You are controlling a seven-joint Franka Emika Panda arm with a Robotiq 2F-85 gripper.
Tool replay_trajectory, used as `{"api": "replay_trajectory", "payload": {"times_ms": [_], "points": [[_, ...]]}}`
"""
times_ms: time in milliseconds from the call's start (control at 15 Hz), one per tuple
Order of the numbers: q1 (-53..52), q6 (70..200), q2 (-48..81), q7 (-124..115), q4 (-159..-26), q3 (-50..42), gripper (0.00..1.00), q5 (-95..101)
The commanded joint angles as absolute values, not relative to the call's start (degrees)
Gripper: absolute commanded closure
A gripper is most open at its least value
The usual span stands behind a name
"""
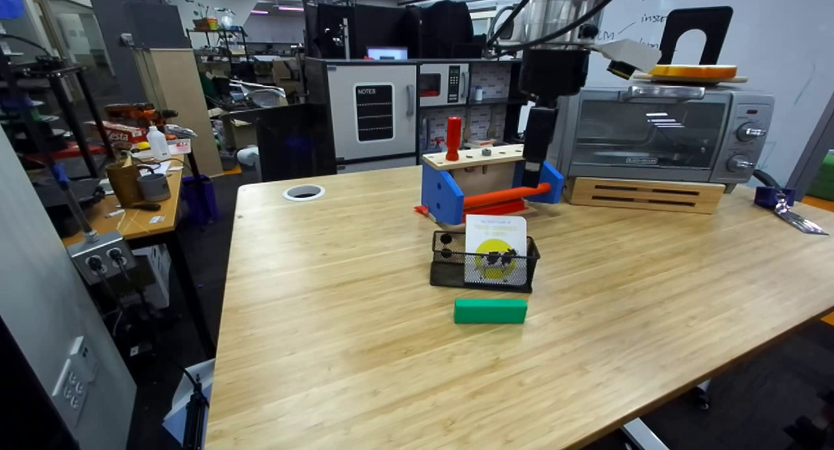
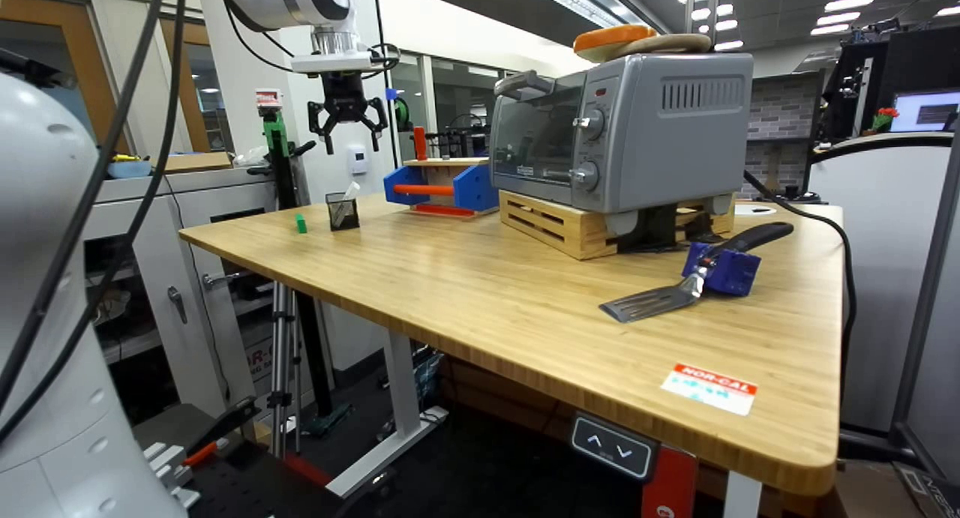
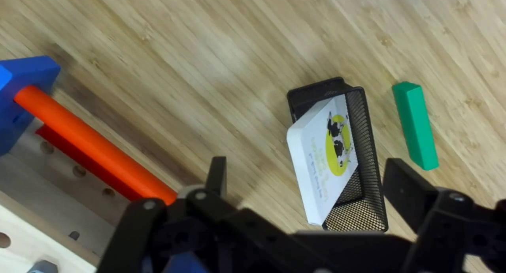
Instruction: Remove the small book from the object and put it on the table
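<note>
The small book has a white cover with a yellow circle and a cow. It stands leaning in the dark mesh rack, its top above the rim. In an exterior view its edge shows tilted in the rack. In the wrist view the book and rack lie between and ahead of the fingers. My gripper is open and empty, well above the table. It also shows in the wrist view and edge-on in an exterior view.
A green block lies beside the rack. A blue and orange toy bench stands behind it, close to the gripper. A toaster oven on a wooden stand and a spatula are farther along the table.
</note>
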State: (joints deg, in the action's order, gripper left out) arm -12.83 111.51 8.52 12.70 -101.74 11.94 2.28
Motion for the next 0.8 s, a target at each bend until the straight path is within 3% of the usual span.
{"api": "replay_trajectory", "payload": {"times_ms": [0,733], "points": [[-13.2,108.2,11.0,13.8,-98.3,12.4,0.0,3.3],[-13.6,105.6,11.7,15.0,-99.2,13.7,0.0,-0.1]]}}
